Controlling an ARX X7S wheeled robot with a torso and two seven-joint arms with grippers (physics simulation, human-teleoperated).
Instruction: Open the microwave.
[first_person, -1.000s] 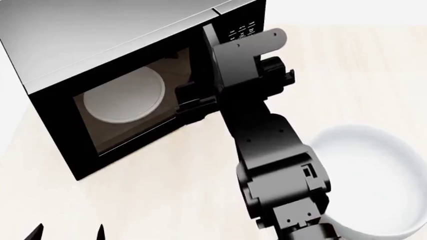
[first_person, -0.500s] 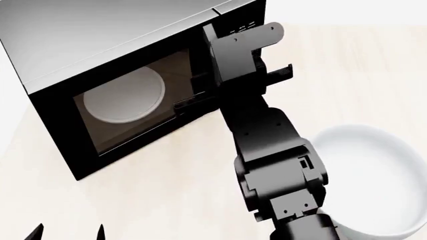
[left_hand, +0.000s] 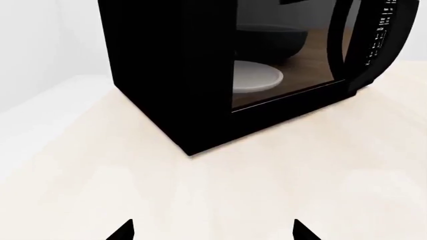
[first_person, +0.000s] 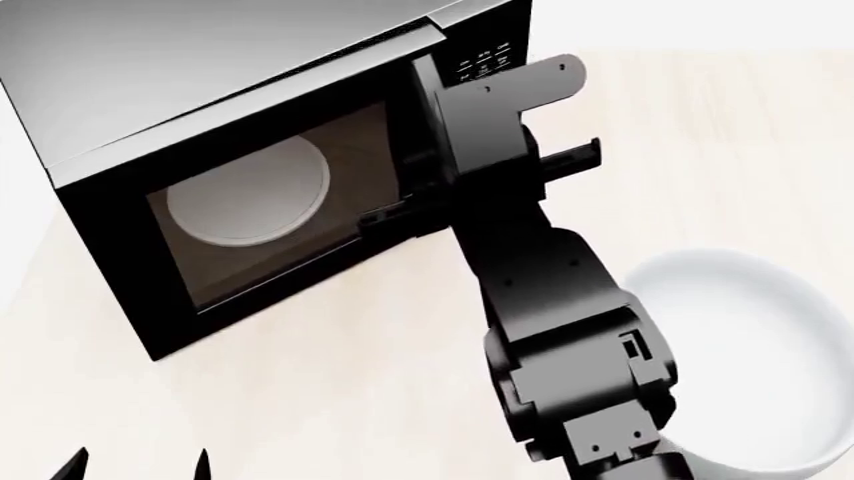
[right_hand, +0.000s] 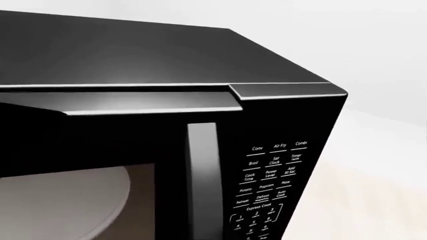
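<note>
One microwave (first_person: 240, 160) door edge stands slightly ajar.

A: microwave (first_person: 267, 200) finish? Glossy black casing, smooth black top, tinted glass door, matt white plate (first_person: 251, 190) inside.

B: Desk (first_person: 334, 380) pale wood-grain, matt. Bowl (first_person: 761, 330) smooth white, ceramic-like. Right arm (first_person: 561, 330) matt black plastic.

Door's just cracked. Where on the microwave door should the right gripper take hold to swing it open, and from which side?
Grip the free vertical edge of the microwave door, beside the keypad. A gap shows along the door's top there, so it hinges on the far side. Bring the right gripper in from the front, probably hooking behind that edge.
</note>
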